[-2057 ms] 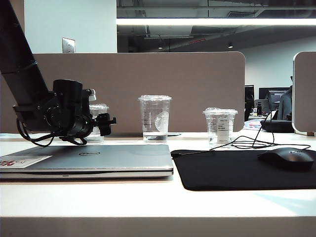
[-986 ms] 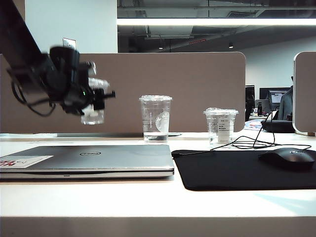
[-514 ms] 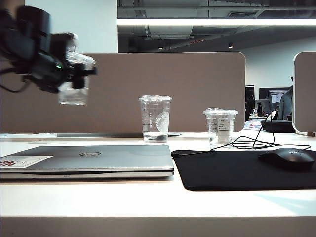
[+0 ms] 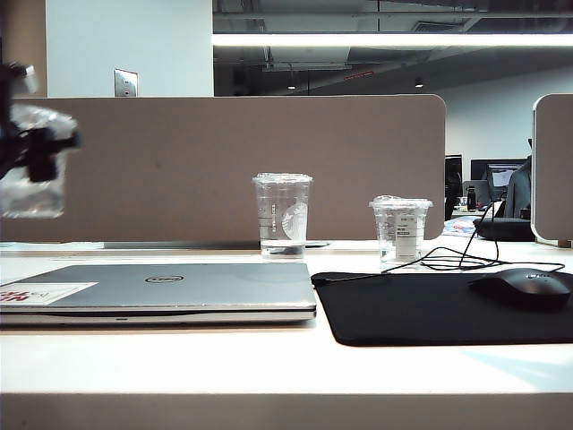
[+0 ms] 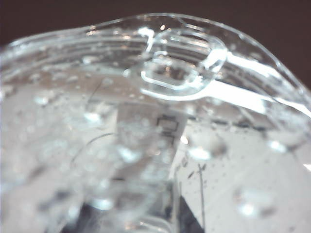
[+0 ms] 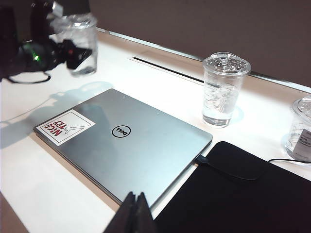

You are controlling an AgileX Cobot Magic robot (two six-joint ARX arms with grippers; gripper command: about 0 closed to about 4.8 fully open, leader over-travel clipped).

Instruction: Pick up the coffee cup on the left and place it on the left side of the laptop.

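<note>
So you're about halfway there — the left gripper (image 4: 36, 148) is pinching the coffee cup (image 4: 31, 184) and has it lifted clear of the table at the far left of the exterior view. In the left wrist view the cup's bubbly clear wall fills everything, with the dark fingertips showing through it at the bottom. What's left, as I read it: bring it down and set it on the table left of the laptop (image 4: 170, 288), then let go. Nothing's been put down yet.

Moving right from that gripper: the laptop lies closed below and to its right, round Dell logo mid-lid, and a white sticker at the corner reading "NICE TRY" in red. Further right is a taller clear cup (image 4: 282, 215) with a round logo I can't read, then a short cup (image 4: 399, 229) with a white text label too small to make out, then a black mat (image 4: 430, 305) with a mouse (image 4: 524, 287).

The right gripper (image 6: 135, 209) is parked back in front of the laptop, jaws pressed together on nothing
</note>
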